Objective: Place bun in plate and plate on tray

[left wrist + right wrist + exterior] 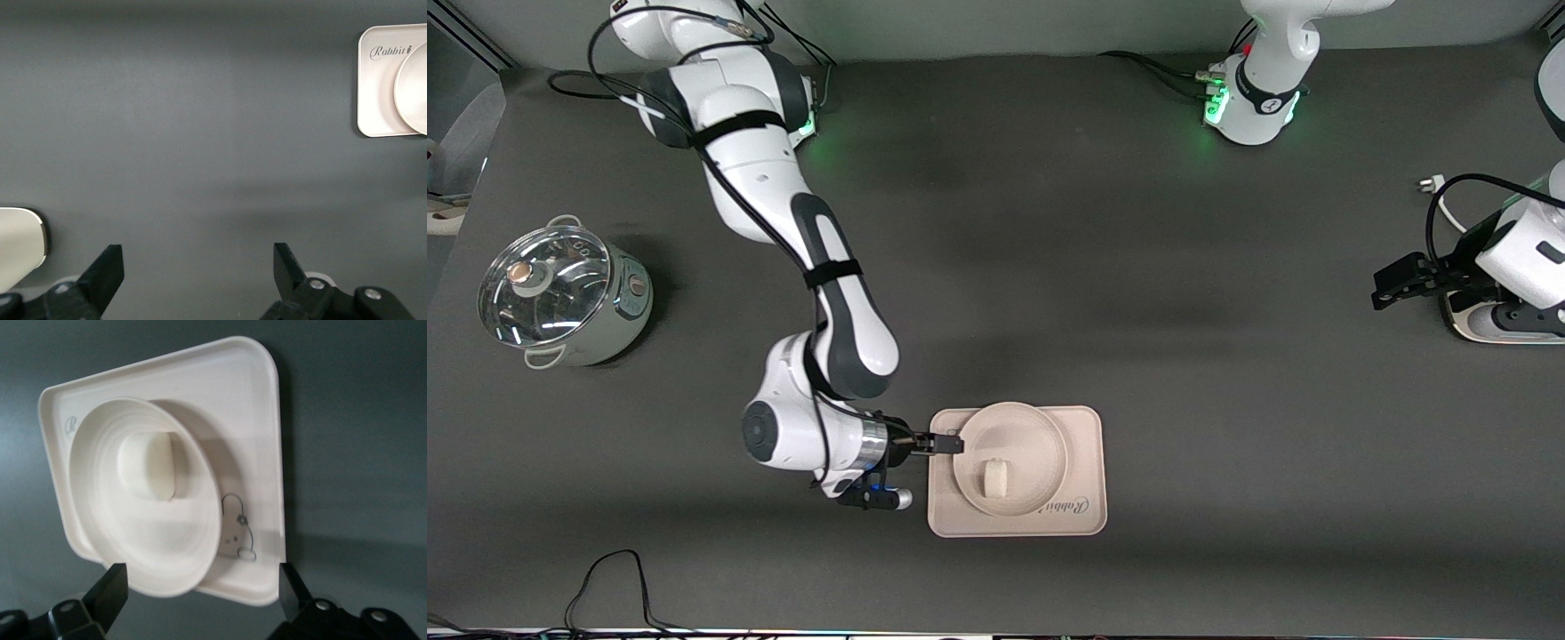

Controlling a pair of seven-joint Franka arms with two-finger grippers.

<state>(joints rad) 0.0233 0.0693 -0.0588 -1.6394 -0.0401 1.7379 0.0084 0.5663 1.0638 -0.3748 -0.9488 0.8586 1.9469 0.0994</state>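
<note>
The bun point(993, 477) lies in the round cream plate point(1036, 442), and the plate sits on the cream-pink tray point(1087, 462) marked "Rabbit". My right gripper point(953, 442) is open and empty, low at the tray's edge toward the right arm's end, close to the plate's rim. In the right wrist view the bun point(148, 465), plate point(147, 547) and tray point(250, 413) lie just ahead of the right gripper point(201, 581), holding nothing. My left gripper point(1385, 289) waits open over the left arm's end of the table, also shown in its wrist view point(198, 259).
A steel pot with a glass lid point(560, 295) stands toward the right arm's end. A white device point(1489, 324) sits under the left arm. A cable point(614, 578) lies at the table's near edge. The left wrist view shows the tray's corner point(377, 100).
</note>
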